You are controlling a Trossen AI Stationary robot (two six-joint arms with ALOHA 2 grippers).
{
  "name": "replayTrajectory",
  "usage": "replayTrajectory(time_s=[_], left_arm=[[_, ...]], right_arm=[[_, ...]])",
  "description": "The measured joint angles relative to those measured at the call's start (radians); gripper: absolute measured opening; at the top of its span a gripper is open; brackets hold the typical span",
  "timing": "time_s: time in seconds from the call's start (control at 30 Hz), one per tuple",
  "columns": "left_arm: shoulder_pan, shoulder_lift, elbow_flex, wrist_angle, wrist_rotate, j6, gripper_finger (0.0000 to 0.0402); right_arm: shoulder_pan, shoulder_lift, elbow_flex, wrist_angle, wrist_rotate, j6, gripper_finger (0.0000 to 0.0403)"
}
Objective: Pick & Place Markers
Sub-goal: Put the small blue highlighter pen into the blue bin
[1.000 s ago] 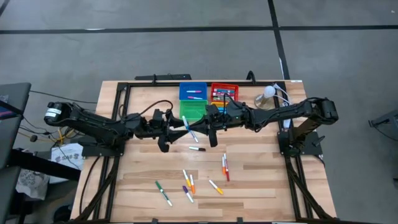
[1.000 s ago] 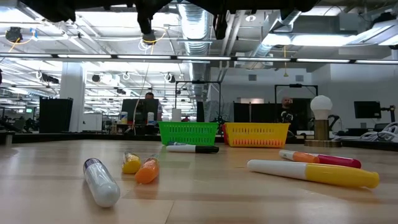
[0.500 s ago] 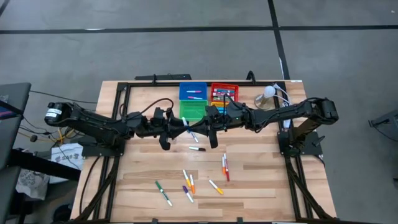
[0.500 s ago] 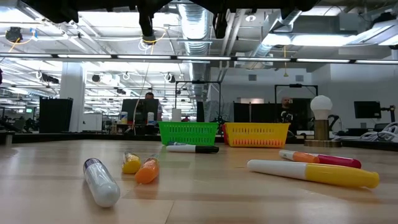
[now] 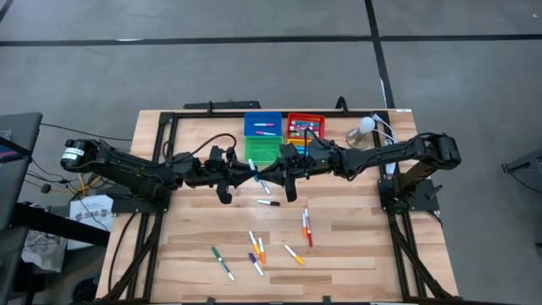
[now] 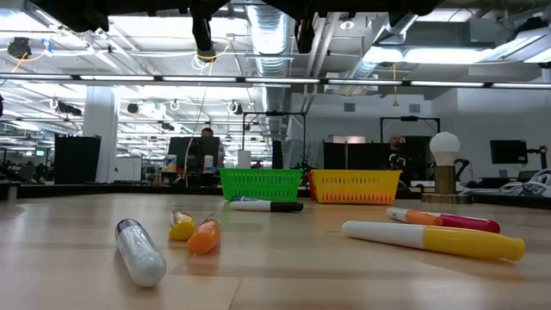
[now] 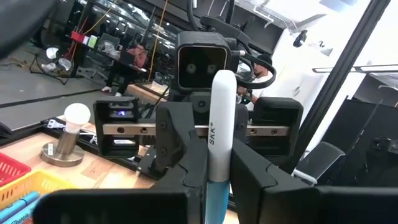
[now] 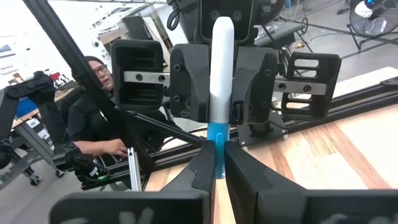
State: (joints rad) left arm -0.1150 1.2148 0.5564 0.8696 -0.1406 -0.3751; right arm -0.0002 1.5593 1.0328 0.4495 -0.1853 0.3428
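Above the middle of the counter (image 5: 356, 229), just near of the green bin (image 5: 262, 149), the left gripper (image 5: 251, 172) and right gripper (image 5: 269, 176) meet tip to tip, both sets of jaws pinching one blue-capped white marker (image 7: 220, 149) between them. A black-capped marker (image 5: 268, 202) lies just near of them, and more markers (image 5: 258, 250) are scattered on the near part of the counter.
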Motion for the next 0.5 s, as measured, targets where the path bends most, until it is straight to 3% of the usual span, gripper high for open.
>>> replayTrajectory(time_s=[0.3,0.5], left_arm=[[0.000,0.000,0.000,-0.001,0.002,0.000,0.0041],[0.000,0.000,0.000,-0.004,0.000,0.004,0.0041]], right_arm=[[-0.002,0.000,0.000,-0.023,-0.064,0.007,0.0089],[-0.003,-0.031,-0.001,-0.116,-0.163,-0.027,0.0143]])
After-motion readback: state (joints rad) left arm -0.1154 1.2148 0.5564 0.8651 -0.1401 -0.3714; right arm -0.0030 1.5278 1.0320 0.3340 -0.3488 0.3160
